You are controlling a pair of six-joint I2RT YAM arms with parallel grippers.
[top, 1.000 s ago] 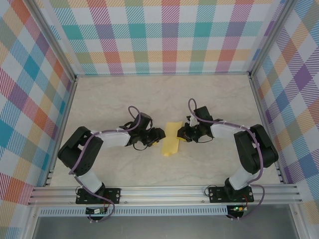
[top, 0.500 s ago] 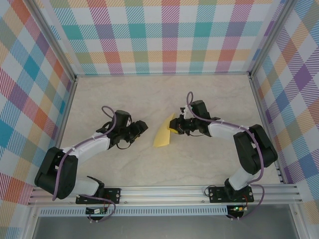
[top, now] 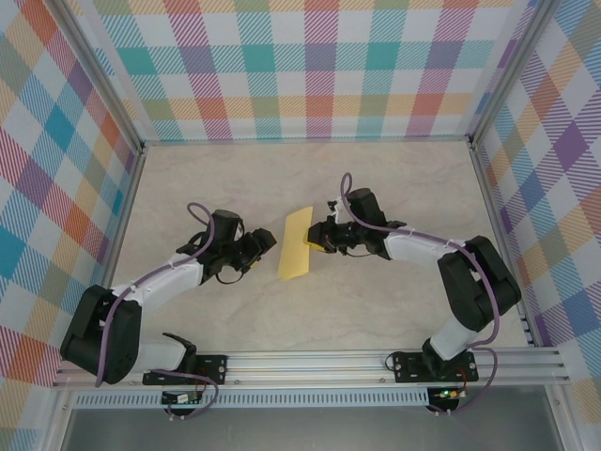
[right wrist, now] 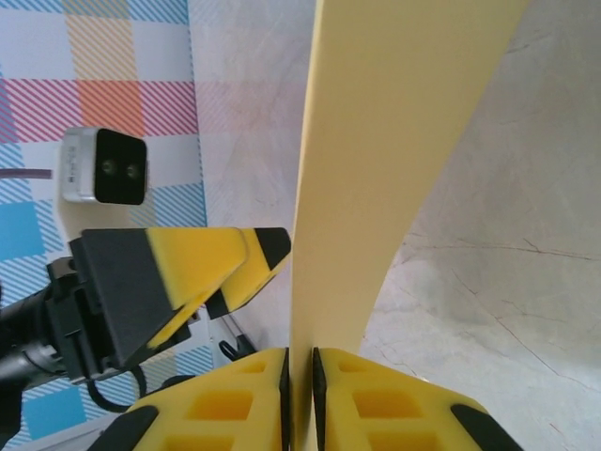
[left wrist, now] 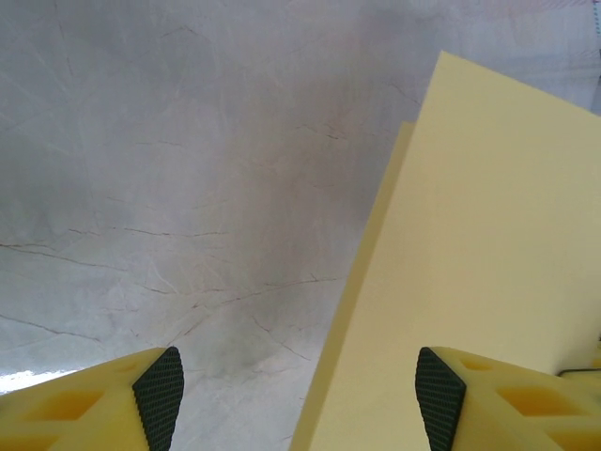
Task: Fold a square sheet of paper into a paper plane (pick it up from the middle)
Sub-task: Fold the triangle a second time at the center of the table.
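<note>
The square sheet of paper (top: pixel 295 244) is a folded yellow strip, held off the table near the middle. My right gripper (top: pixel 313 244) is shut on its right edge. In the right wrist view the paper (right wrist: pixel 394 141) rises on edge out of the shut gripper (right wrist: pixel 300 376), with its free part curving away. My left gripper (top: pixel 266 242) stands open just left of the strip, not touching it. In the left wrist view its pads (left wrist: pixel 160 395) are wide apart, and the paper (left wrist: pixel 470 282) lies ahead on the right.
The marble-look table (top: pixel 394 188) is walled by checked panels (top: pixel 300 66) at the back and sides. An aluminium rail (top: pixel 310 362) runs along the near edge. The left gripper's fingers (right wrist: pixel 235 268) stand close to the paper in the right wrist view.
The right gripper has carried the paper leftward and a little farther back. The left gripper has drawn back to the left, away from the paper, with its jaws wider.
</note>
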